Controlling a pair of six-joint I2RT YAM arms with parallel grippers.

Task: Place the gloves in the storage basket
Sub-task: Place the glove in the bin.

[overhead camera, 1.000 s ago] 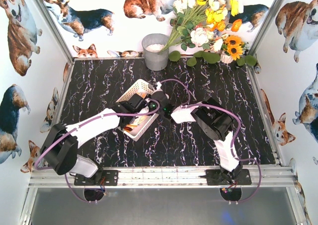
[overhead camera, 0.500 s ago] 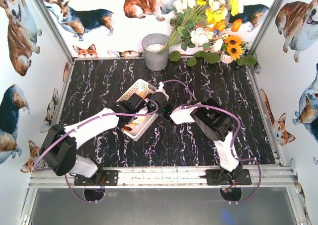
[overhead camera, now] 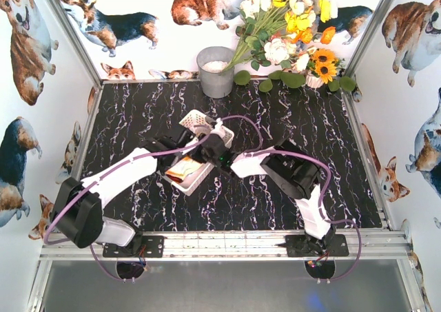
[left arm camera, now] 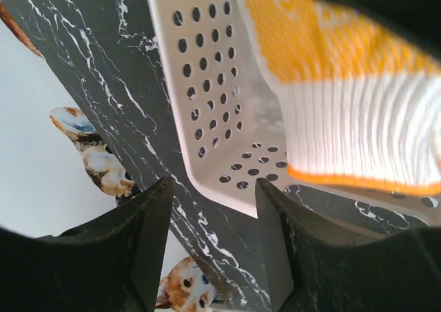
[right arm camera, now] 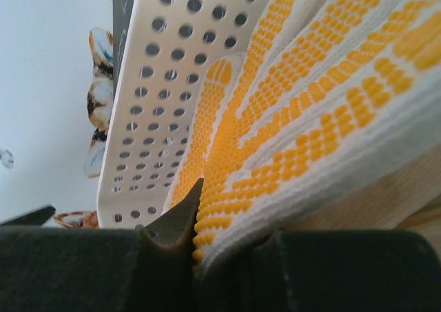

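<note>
Glove pinched in right jaws — left jaws agape.

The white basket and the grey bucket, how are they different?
The basket is white, boxy and full of little holes; the bucket is grey and round. The basket lies in the middle of the table; the bucket stands at its far edge by the flowers. The basket has a yellow-orange glove in it; the bucket holds something white I cannot make out. Both are open on top.
</note>
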